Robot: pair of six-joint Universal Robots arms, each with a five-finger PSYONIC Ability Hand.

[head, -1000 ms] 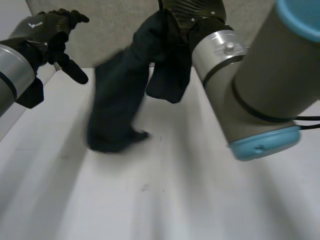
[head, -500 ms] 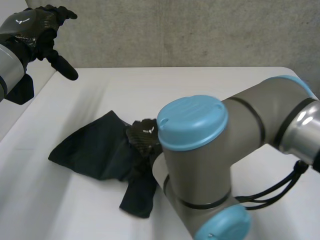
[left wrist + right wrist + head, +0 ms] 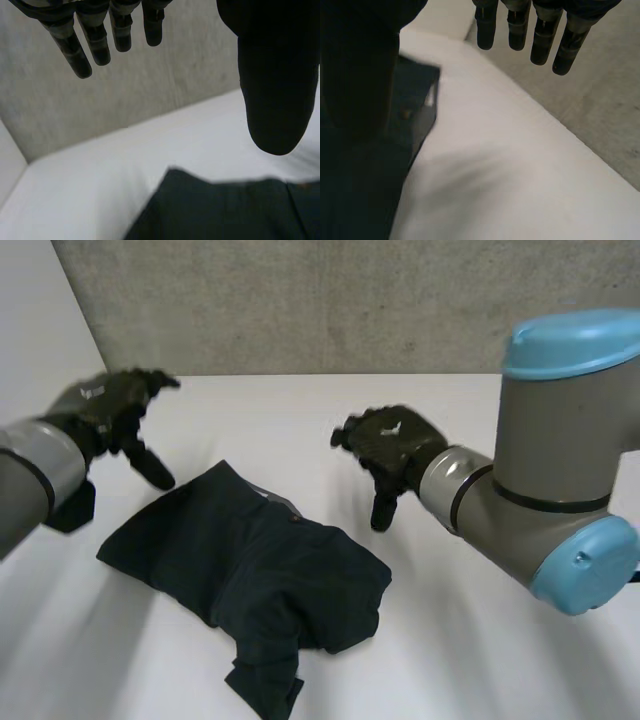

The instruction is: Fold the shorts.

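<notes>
Dark shorts (image 3: 250, 570) lay rumpled on the white table (image 3: 500, 660), both hands clear of them.
The left hand (image 3: 112, 412) hovered near the shorts' far left corner, the right hand (image 3: 392, 448) near their far right edge; each had its fingers straight and apart, holding nothing.

Your head cam sits behind and between the arms, looking down over the white table (image 3: 300, 410) toward the concrete wall (image 3: 300, 300). Each wrist cam rides close on its arm, looking out along the left hand (image 3: 94, 40) or the right hand (image 3: 541, 40). All three share the shorts (image 3: 250, 560), just past the fingertips.
</notes>
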